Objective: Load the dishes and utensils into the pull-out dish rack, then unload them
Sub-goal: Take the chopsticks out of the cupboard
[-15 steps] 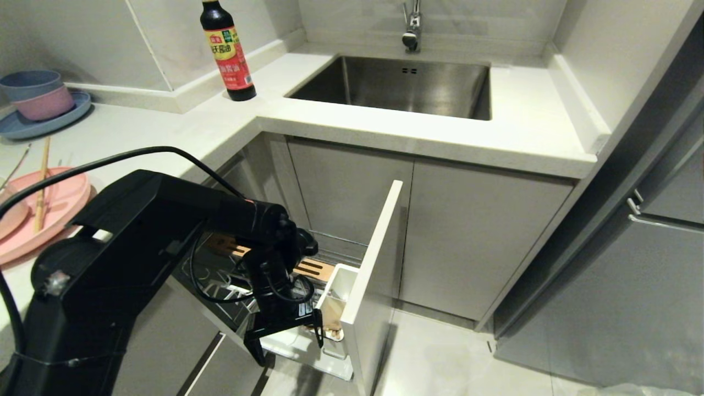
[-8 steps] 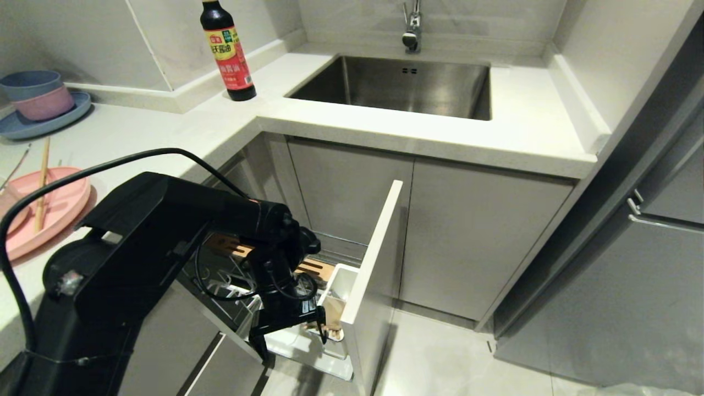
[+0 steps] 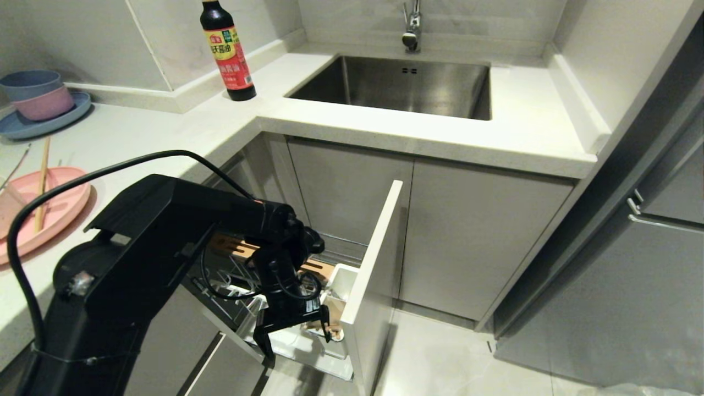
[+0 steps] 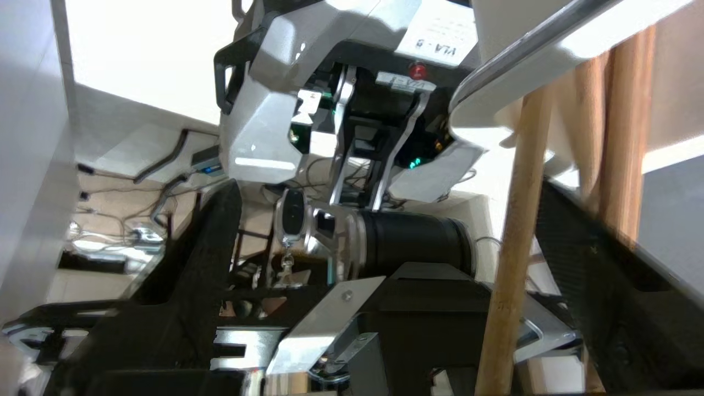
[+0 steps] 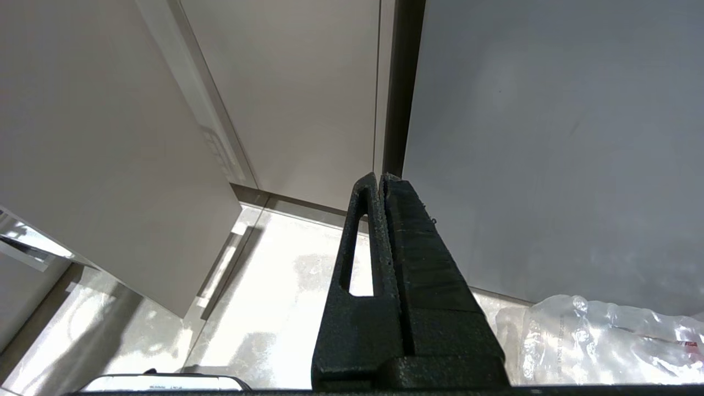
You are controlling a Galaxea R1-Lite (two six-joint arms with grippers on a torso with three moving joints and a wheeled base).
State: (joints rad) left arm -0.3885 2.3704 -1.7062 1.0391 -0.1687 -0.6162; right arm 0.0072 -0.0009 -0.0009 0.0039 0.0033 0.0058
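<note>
Left end effector low centre of head view, fingers spread, empty, beside white utensil cup in pull-out dish rack. Chopstick stands between fingers in wrist view.

Risk: misaligned closing tips chopsticks, jams against cup rim.

Pink plate, another chopstick on counter, left edge. Right end effector parked, pressed together.

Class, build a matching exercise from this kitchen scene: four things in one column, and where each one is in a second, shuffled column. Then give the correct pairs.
Things
1. soy sauce bottle
2. pink plate
3. left claw
4. faucet

Places
A. over the pulled-out dish rack
B. behind the sink
C. on the counter's left edge, chopstick lying across it
D. at the counter's corner, left of the sink

Pairs: 1-D, 2-C, 3-A, 4-B
</note>
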